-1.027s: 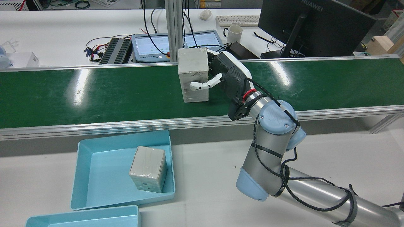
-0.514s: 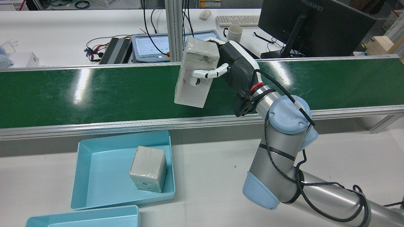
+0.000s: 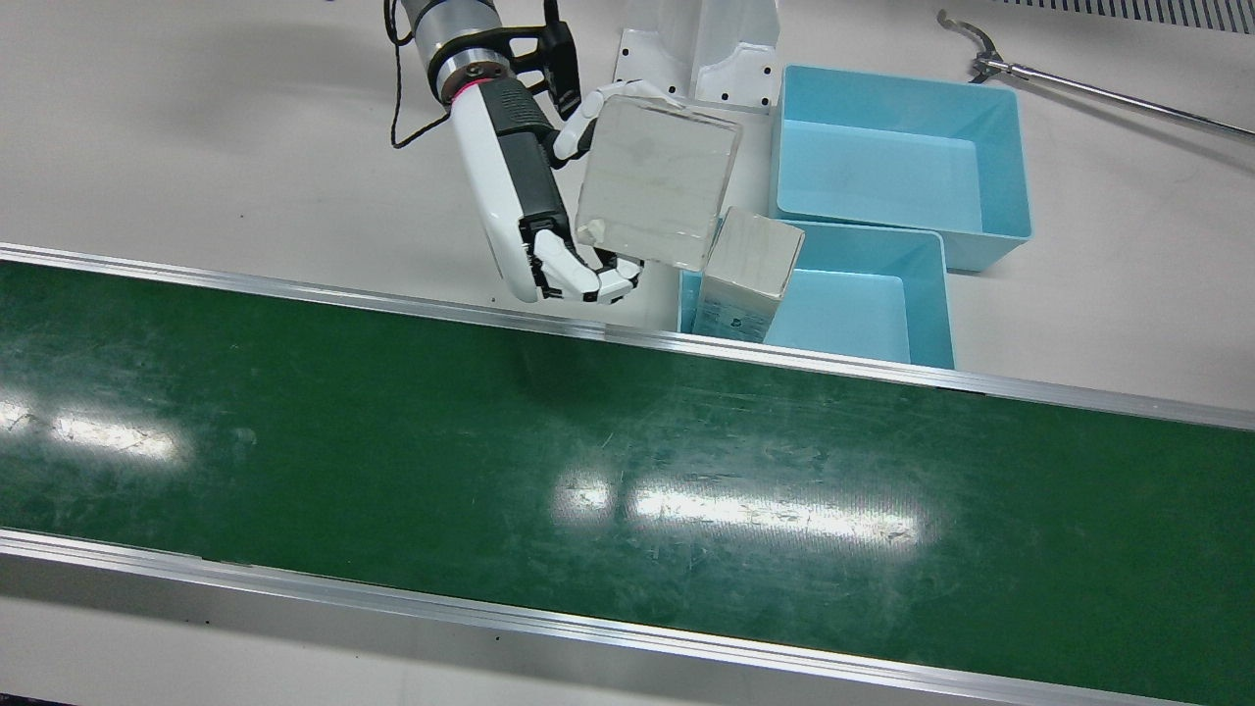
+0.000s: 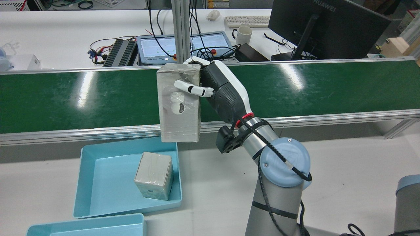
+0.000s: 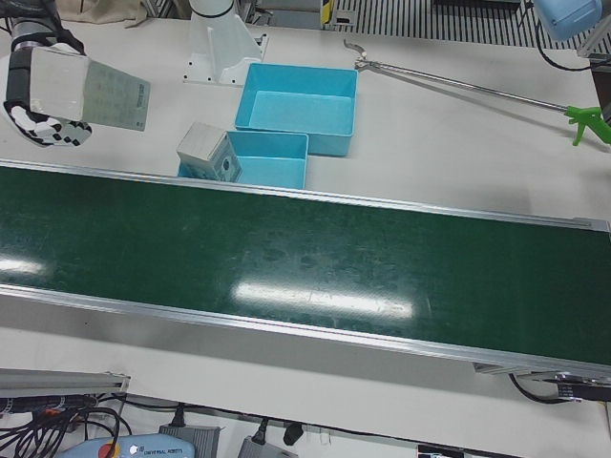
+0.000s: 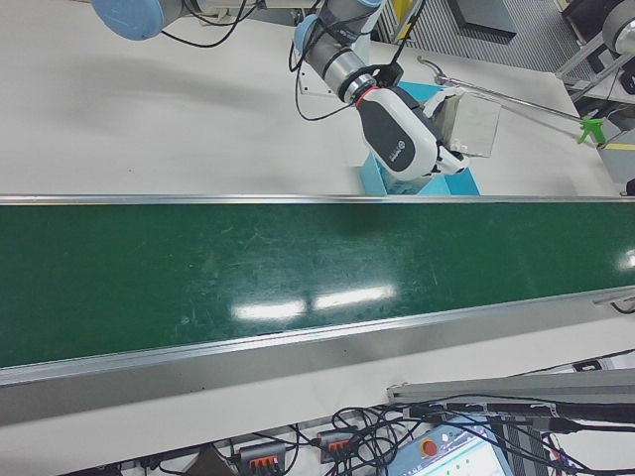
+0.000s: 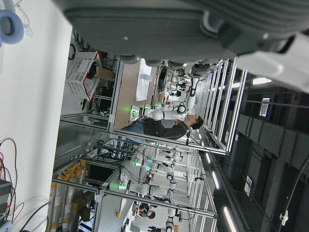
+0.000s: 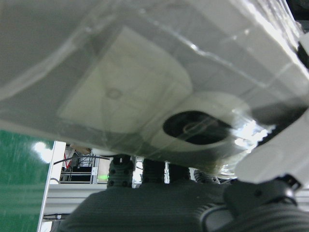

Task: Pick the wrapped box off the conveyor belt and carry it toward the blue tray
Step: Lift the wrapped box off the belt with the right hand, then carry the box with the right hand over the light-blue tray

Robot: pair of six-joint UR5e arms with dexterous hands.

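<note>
Now your right hand (image 4: 216,85) has its fingers clenched around the tall grey rectangular box wrapped in clear plastic film (image 4: 179,103), holding it clear of the green conveyor belt (image 4: 98,95). You can see the box hanging roughly upright over the belt's near aluminium rail in the rear view, its lower end just above the far rim of the shallow light-blue plastic tray (image 4: 98,190). The wrapping is glossy and wrinkled, and the face turned toward the rear camera carries a pale round patch with a dark hole. In the front view the broad flat face of the box (image 3: 655,181) is pale grey with faint tape lines.

One white finger (image 4: 190,88) lies across the rear-facing side near the top; other fingertips (image 3: 588,284) curl around the opposite edge, so the box sits between them against the palm. The right hand view shows the wrapped surface pressed close to the camera.

Inside the tray, near its right wall, a smaller grey wrapped cube (image 4: 153,180) stands tilted. A second light-blue tray (image 3: 897,162) sits just behind it toward the robot's edge of the table.

Your left hand is hard to judge: its camera shows only part of its underside (image 7: 193,29), so you cannot tell how its fingers stand.
</note>
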